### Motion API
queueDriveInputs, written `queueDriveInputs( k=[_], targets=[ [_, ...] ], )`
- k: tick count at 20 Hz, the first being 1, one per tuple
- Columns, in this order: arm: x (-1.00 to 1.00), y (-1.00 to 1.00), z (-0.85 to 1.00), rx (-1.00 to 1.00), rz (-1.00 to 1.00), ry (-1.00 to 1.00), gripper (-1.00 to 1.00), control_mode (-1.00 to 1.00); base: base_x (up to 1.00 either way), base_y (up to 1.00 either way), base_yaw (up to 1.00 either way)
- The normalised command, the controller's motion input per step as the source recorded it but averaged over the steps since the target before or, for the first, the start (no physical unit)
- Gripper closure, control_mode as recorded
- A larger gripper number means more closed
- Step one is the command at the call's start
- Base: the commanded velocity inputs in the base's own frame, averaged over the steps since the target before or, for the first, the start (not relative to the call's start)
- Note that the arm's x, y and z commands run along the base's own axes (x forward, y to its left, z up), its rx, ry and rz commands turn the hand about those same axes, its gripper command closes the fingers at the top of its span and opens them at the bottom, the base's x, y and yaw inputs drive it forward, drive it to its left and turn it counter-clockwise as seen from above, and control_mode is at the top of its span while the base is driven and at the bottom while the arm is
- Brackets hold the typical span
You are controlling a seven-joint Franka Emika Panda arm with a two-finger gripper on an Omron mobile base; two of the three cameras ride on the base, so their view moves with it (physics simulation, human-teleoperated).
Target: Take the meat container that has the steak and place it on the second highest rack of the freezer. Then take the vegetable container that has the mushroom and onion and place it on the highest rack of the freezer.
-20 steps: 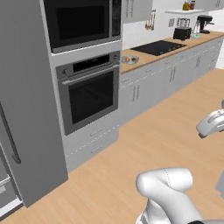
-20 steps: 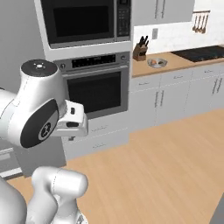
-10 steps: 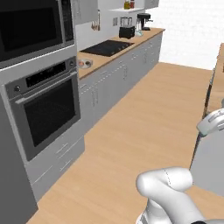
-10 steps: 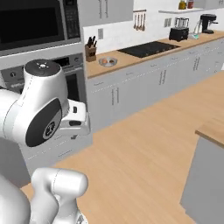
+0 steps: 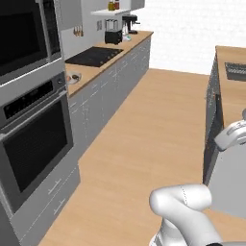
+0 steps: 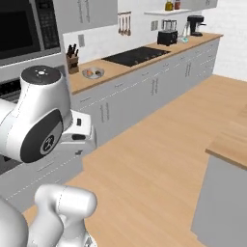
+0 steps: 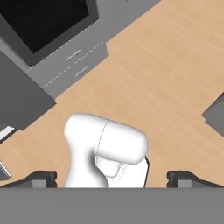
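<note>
Meat container: its place cannot be told from these pictures, and nothing has been picked up yet.
Change: the whole scene has been swung round by the base. The tall grey freezer door seen at the left a second ago has been left behind, and the oven has been pushed to the left edge.
Ahead now: a long counter with a black stove top is seen along the wall. A second counter is seen on the right, with bare wood floor between them.
Claw: it is pointed down at the floor, its fingers are spread wide, and nothing is held between them.
Meaning: the base is judged to be turned away from the freezer so that the container can be found. The first step is hardly begun.
</note>
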Motion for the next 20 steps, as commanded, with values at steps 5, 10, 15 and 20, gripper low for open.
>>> queueDriveInputs(
  k=[5,10,15,20],
  targets=[
    [0.00,0.00,0.00,0.00,0.00,0.00,-1.00,1.00,0.83,0.08,-0.23],
    [0.00,0.00,0.00,0.00,0.00,0.00,-1.00,1.00,0.64,0.32,-0.34],
    [0.00,0.00,0.00,0.00,0.00,0.00,-1.00,1.00,0.28,0.77,-0.31],
    [0.00,0.00,0.00,0.00,0.00,0.00,-1.00,1.00,0.36,0.49,-0.28]
  ],
)
